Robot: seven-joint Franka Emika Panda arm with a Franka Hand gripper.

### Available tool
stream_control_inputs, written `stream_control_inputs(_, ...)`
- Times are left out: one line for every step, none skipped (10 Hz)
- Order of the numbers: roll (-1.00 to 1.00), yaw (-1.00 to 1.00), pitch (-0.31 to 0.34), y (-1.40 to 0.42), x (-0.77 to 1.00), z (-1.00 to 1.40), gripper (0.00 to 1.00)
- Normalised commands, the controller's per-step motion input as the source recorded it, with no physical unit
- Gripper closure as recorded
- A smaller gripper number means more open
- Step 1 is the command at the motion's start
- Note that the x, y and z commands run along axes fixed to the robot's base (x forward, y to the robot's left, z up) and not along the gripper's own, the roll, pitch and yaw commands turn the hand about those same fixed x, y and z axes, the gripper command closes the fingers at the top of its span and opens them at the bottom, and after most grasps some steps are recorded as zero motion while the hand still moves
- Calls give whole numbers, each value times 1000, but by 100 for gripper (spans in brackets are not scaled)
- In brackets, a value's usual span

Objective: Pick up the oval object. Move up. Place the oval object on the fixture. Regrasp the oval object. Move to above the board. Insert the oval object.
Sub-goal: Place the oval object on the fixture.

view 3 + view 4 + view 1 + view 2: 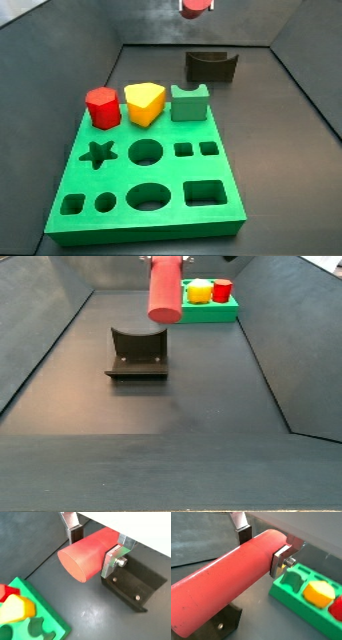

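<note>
Above the fixture (138, 352), the gripper (97, 546) has its fingers pinching the oval object (228, 581) near one end; lowered off-centre, it could miss the notch and roll.

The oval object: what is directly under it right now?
The oval object, clamped in the hand, hangs in the air. Below it are the fixture and bare dark floor. The hand covers part of its far end.
</note>
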Motion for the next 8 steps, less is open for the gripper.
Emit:
stream_control_inputs(-1000,-79,136,36,822,-9,100)
stream_control_inputs(-1000,-97,141,38,707,-15,100)
stream_control_inputs(-1000,-114,144,41,626,-17,100)
stream_control_inputs(-1000,-135,147,40,544,-18,100)
stream_control_inputs(-1000,-160,148,40,468,-19,100)
stream_control_inputs(-1000,-205,149,45,369,-16,100)
stream_control_inputs(-831,-208,120,46,300,-18,100)
stream_control_inputs(-653,-208,86,49,236,-20,100)
